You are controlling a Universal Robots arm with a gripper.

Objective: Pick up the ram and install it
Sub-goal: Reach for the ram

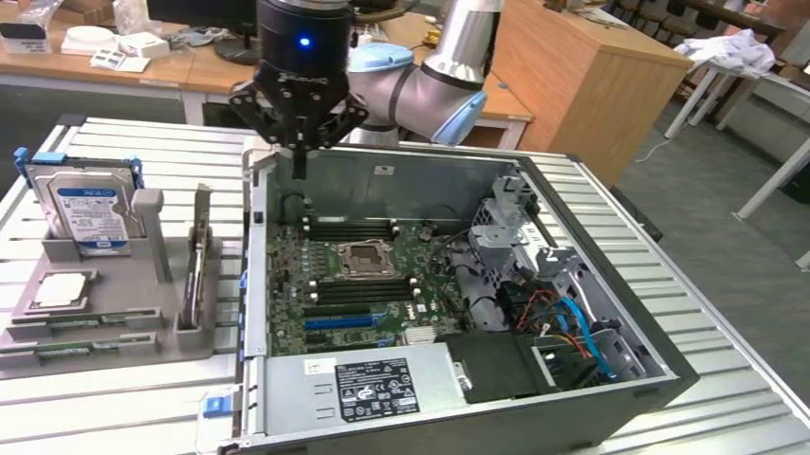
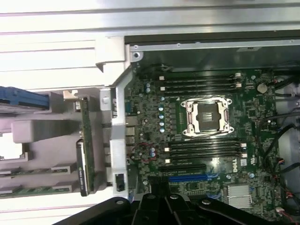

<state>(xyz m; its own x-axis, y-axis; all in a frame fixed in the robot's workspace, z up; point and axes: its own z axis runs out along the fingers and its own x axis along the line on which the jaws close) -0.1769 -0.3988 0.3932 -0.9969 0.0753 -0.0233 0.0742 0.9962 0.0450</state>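
The ram (image 1: 199,258) is a thin green stick standing on edge in a slot of the grey holder (image 1: 127,327), at the exterior view's left of the open computer case (image 1: 633,379). In the wrist view the ram (image 2: 84,145) shows edge-on at the lower left. My gripper (image 1: 300,163) hangs above the case's far left corner, shut with nothing between its fingers, up and to the right of the ram. Its black fingers (image 2: 161,204) show closed over the motherboard (image 2: 154,122). Black memory slots (image 1: 358,228) (image 2: 201,82) lie on both sides of the CPU socket (image 1: 364,256).
A silver-and-blue hard drive (image 1: 83,210) stands upright at the holder's far end. Another green stick stands on edge in the holder. A power supply (image 1: 367,384), cables (image 1: 570,318) and a drive cage (image 1: 506,223) crowd the case's near and right parts.
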